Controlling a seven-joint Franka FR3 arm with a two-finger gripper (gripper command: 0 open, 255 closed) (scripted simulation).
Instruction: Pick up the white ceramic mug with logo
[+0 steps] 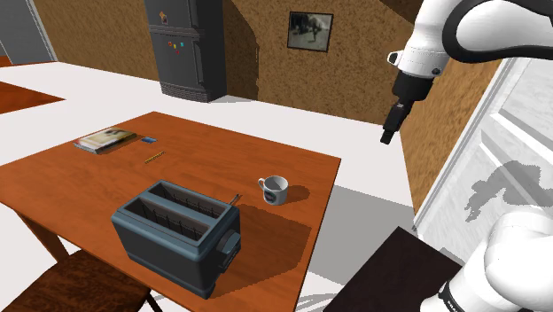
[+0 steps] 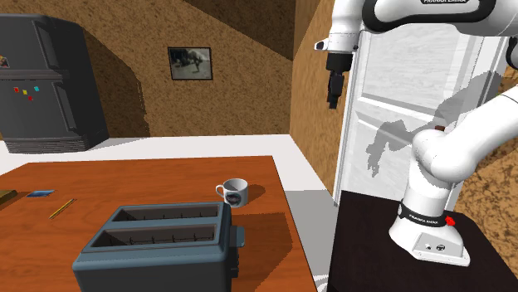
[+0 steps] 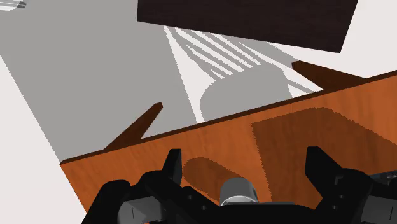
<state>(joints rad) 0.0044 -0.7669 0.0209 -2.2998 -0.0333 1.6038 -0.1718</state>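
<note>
I see the claw (image 1: 387, 136) hanging high in the air, out past the table's (image 1: 106, 177) edge nearest the stand (image 1: 390, 275), well above and apart from everything on it. In the wrist view the two fingers (image 3: 170, 164) stand wide apart with nothing between them, so the claw (image 3: 242, 159) is open and holds nothing.

The white mug (image 1: 274, 189) stands upright on the orange-brown wooden table, close to the edge nearest the stand, with a dark logo on its side and its handle toward the shoulder view's left. A dark grey toaster (image 1: 177, 232) sits near it, at the shoulder view's lower left. From the wrist I make out a pale rounded shape (image 3: 237, 191) low between the finger bases, probably the mug. Far across the table lie a book (image 1: 105, 139), a small blue item (image 1: 149, 140) and a pencil (image 1: 154, 157).
</note>
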